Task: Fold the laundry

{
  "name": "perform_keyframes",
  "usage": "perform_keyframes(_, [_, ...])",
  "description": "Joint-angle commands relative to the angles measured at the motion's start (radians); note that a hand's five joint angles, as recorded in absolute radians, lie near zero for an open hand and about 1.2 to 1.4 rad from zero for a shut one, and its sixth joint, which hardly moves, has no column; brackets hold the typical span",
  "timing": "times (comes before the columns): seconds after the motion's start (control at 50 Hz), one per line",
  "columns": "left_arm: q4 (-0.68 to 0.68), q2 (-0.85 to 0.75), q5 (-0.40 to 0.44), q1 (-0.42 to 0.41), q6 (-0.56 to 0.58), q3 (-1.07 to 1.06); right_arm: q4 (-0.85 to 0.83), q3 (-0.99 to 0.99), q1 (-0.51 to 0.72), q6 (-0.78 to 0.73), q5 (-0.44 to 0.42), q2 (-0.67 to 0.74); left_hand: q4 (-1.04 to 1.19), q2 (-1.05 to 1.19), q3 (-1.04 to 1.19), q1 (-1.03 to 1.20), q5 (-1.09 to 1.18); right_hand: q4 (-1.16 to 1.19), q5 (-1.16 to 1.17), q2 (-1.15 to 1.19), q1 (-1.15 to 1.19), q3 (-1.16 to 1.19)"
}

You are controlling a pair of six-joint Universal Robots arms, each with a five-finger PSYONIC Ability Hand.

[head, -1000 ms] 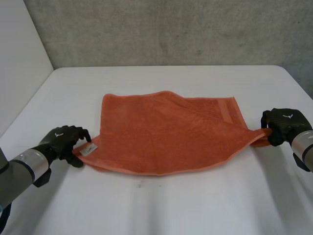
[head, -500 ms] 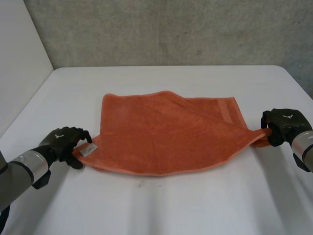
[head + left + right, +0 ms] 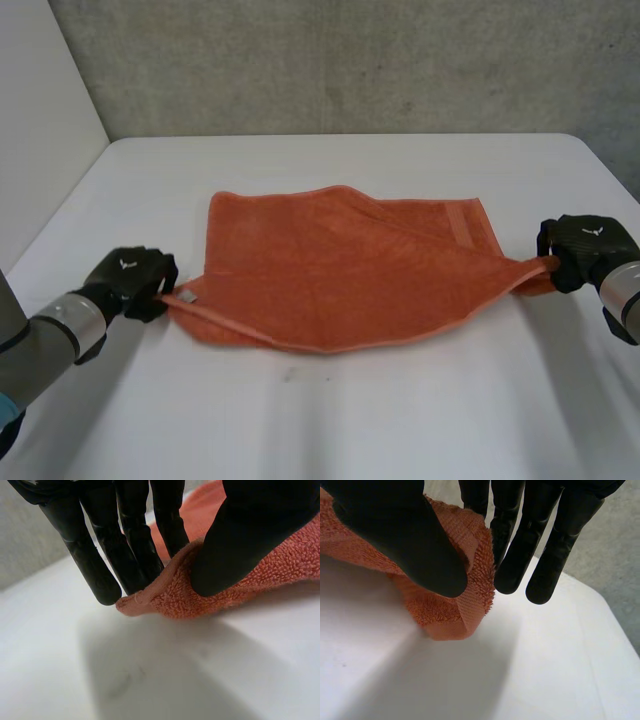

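The left hand (image 3: 130, 281) pinches the near left corner of an orange towel (image 3: 340, 265). In the left wrist view its straight fingers (image 3: 131, 545) lie close together on one side of the folded corner and the thumb (image 3: 250, 540) presses down on the other, with only cloth between them. The corner sits just above the white surface (image 3: 330, 420).

The right hand (image 3: 586, 250) grips the towel's right corner the same way. In the right wrist view the thumb (image 3: 402, 540) clamps the bunched cloth against the nearest finger, while the other fingers (image 3: 555, 550) hang straight just beside it, touching nothing.

The towel lies in the middle of the surface, spread between the two hands. Its near edge sags in a shallow curve from one pinch to the other. An upper layer slants across it, and a woven band (image 3: 462, 222) shows at the far right corner. A small pale label (image 3: 188, 297) sits by the left hand.

The corner tips are hidden under the fingers in the head view. I cannot tell whether the near edge touches the surface.
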Motion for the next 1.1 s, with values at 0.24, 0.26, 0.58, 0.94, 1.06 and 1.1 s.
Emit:
perform_keyframes(0.24, [-0.029,0.595,-0.119,0.03,-0.098,-0.046,0.425,-0.158,-0.045,-0.201,-0.009,-0.355,0.206,0.201,0.213,0.251,0.264,0.203,0.241,0.223,0.451,0.212])
perform_keyframes(0.26, [-0.05,0.612,-0.119,0.037,-0.092,-0.049,0.489,-0.164,-0.056,-0.263,-0.008,-0.376,0.206,0.201,0.213,0.251,0.264,0.203,0.241,0.223,0.451,0.212])
perform_keyframes(0.58, [-0.252,0.3,-0.139,0.001,0.226,-0.068,0.655,-0.159,0.013,-0.537,0.057,-0.096,0.206,0.201,0.213,0.251,0.264,0.203,0.241,0.223,0.451,0.212])
perform_keyframes(0.94, [0.109,0.188,-0.409,-0.204,0.133,0.759,0.164,-0.883,0.155,-0.086,0.221,0.012,0.206,0.201,0.213,0.251,0.264,0.203,0.241,0.223,0.451,0.212])
perform_keyframes(1.06, [0.224,0.242,-0.409,-0.194,0.04,0.685,0.019,-0.758,0.148,0.018,0.207,-0.18,0.206,0.201,0.213,0.251,0.264,0.203,0.241,0.223,0.451,0.212])
perform_keyframes(1.1, [0.213,0.241,-0.409,-0.192,0.039,0.648,0.032,-0.721,0.149,0.017,0.192,-0.174,0.206,0.201,0.213,0.251,0.264,0.203,0.241,0.223,0.451,0.212])
